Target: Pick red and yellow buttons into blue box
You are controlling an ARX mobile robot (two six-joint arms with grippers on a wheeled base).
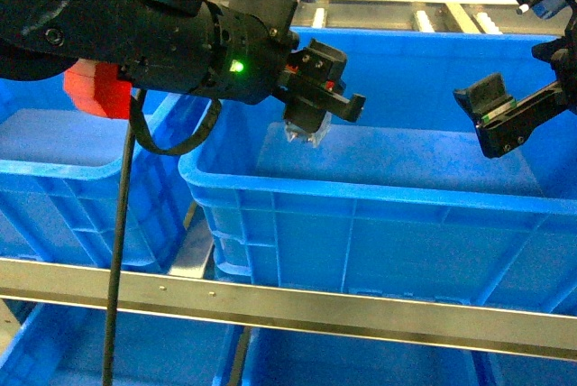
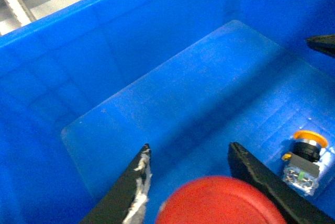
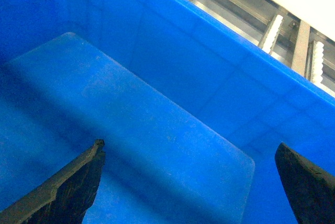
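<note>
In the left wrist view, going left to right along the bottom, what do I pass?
Left black gripper finger with frayed white padding → round red mushroom button cap held between the fingers → right black gripper finger → yellow-capped push button lying on the blue box floor.

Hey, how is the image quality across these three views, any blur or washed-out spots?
Head view: top edge blown out white, left arm dark and underexposed, the left pincer slightly soft. Left wrist view: the red button fills the near bottom edge and is blurred; the yellow button in the blue box is reasonably sharp. Right wrist view: bright overexposed corner at top right, the right pincer fingers dark and soft.
</note>
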